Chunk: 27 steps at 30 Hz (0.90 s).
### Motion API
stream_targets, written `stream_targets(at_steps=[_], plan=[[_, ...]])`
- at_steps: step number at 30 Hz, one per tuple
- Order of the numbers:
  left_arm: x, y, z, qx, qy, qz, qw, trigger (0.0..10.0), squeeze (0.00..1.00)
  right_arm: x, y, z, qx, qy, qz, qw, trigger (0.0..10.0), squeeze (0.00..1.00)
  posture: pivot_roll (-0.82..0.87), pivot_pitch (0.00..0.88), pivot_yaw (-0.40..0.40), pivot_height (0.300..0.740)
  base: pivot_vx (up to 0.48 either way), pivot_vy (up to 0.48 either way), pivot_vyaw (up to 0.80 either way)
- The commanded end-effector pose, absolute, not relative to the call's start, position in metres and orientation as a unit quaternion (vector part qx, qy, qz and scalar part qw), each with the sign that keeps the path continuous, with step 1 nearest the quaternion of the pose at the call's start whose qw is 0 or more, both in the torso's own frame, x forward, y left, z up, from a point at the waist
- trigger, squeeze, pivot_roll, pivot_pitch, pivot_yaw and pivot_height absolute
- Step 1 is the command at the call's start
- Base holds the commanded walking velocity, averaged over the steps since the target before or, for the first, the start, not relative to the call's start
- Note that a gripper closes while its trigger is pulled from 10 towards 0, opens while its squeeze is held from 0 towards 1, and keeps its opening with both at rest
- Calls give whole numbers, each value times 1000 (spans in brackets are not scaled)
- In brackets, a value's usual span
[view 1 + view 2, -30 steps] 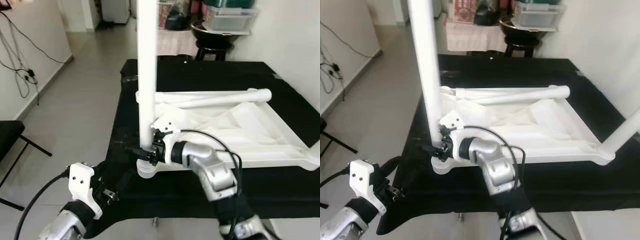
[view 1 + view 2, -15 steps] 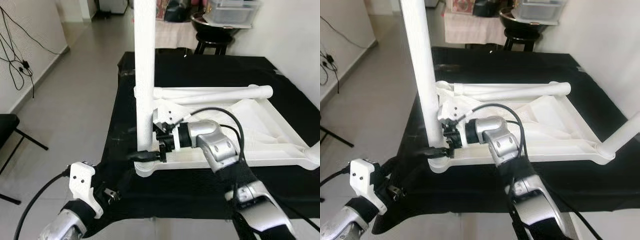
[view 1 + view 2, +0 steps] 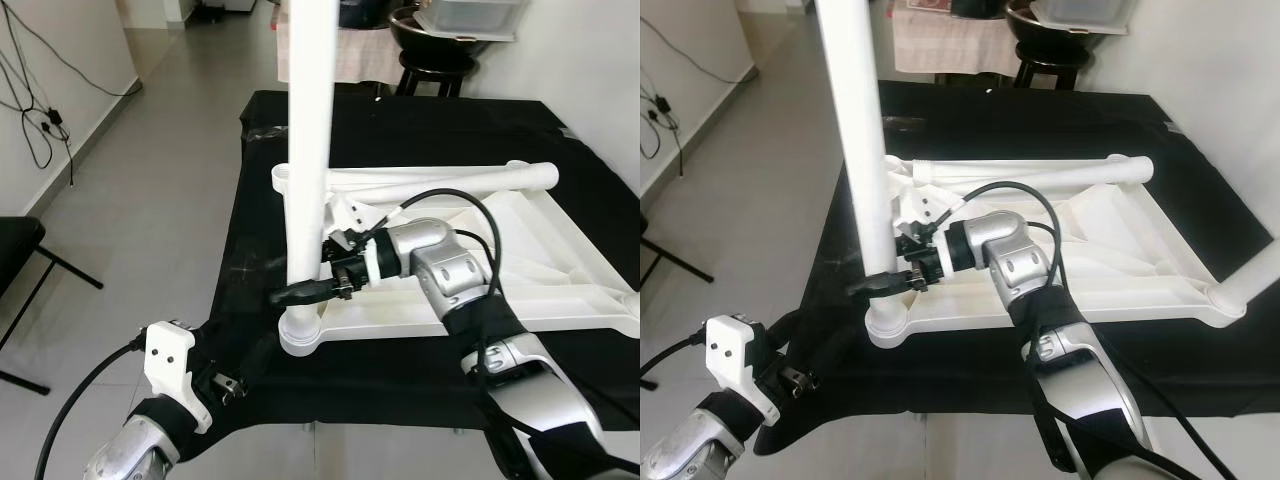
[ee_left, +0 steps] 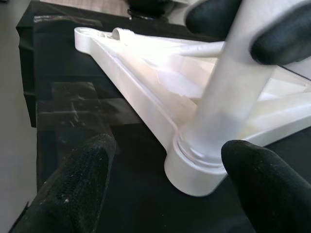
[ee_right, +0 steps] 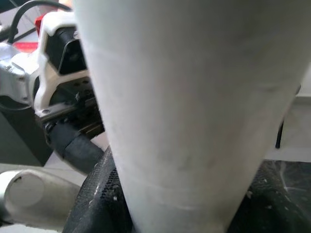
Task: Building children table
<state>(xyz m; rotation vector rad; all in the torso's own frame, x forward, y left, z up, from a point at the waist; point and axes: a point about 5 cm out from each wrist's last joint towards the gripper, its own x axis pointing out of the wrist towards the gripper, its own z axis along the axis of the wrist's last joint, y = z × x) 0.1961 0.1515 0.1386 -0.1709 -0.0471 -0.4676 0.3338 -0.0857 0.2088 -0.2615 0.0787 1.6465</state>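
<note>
Table leg (image 3: 305,180) stands upright in its corner socket, clamped between the right gripper (image 3: 300,293) jaws — keep it vertical while twisting; left gripper (image 4: 160,170) gapes, empty.

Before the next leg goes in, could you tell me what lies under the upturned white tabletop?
The tabletop rests on a black cloth covering a surface. The right end effector grips the upright leg in its near-left corner socket. What the cloth itself covers is hidden.

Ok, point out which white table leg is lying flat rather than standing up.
The leg lying along the upturned tabletop's far edge; the near-left leg, gripped by the right tool, stands upright.
</note>
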Motion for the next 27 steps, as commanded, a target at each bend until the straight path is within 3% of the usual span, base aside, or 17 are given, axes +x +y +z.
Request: stream_targets(at_steps=[1,2,3,4,5,6,7,8,10,11,14,20,21,22,23,24,27], plan=[[194,151,136,-86,-16,-231,969,10000,0,329,-94,201,-100,44,717,689,0,0,-48,80,-92,740,0,0,0],[194,151,136,-86,-16,-231,969,10000,0,330,-92,194,-82,44,661,745,0,0,-51,79,-96,740,0,0,0],[194,151,136,-86,-16,-231,969,10000,0,330,-92,194,-82,44,661,745,0,0,-51,79,-96,740,0,0,0],[194,152,136,-87,-16,-231,969,10000,0,331,-91,189,-69,45,618,782,0,0,-51,79,-96,740,0,0,0],[194,154,136,-86,-16,-230,969,10000,0,341,-88,176,-55,48,428,901,0,0,-67,78,-91,740,0,0,0],[195,155,136,-85,-16,-230,969,10000,0,345,-92,166,-48,58,275,958,0,0,-67,78,-91,740,0,0,0],[195,155,136,-85,-16,-230,969,10000,0,345,-92,166,-48,58,275,958,0,0,-67,78,-91,740,0,0,0],[196,155,136,-83,-16,-231,969,10000,0,310,-80,139,-80,96,271,955,0,0,-63,84,-74,740,0,0,0],[198,157,135,-79,-14,-233,969,10000,0,299,-79,139,-50,115,274,954,0,0,-80,71,-55,740,0,0,0],[200,158,134,-80,-12,-235,969,10000,0,290,-74,131,-51,135,323,935,0,0,-84,53,-53,740,0,0,0],[203,158,134,-83,-9,-239,967,10000,0,294,-67,139,-47,118,367,921,0,0,-80,51,-61,740,0,0,0],[204,160,134,-81,-13,-230,970,10000,0,292,-58,141,-51,115,374,919,0,0,-76,49,-60,740,0,0,0],[204,159,134,-81,-13,-228,970,10000,0,290,-57,142,-51,117,360,924,706,0,-70,49,-63,740,0,0,0],[204,160,135,-80,-16,-221,972,10000,0,291,-53,147,-41,111,383,916,10000,0,-53,50,-75,740,0,0,0],[204,160,135,-79,-18,-216,973,10000,0,292,-51,150,-34,106,401,909,10000,0,-53,50,-75,740,0,0,0],[204,160,136,-78,-20,-214,974,10000,0,293,-46,157,-27,96,448,888,10000,1000,-56,52,-72,740,0,0,0],[204,160,136,-80,-20,-217,973,10000,0,288,-42,179,-22,61,564,823,10000,1000,-58,53,-68,740,0,0,0]])
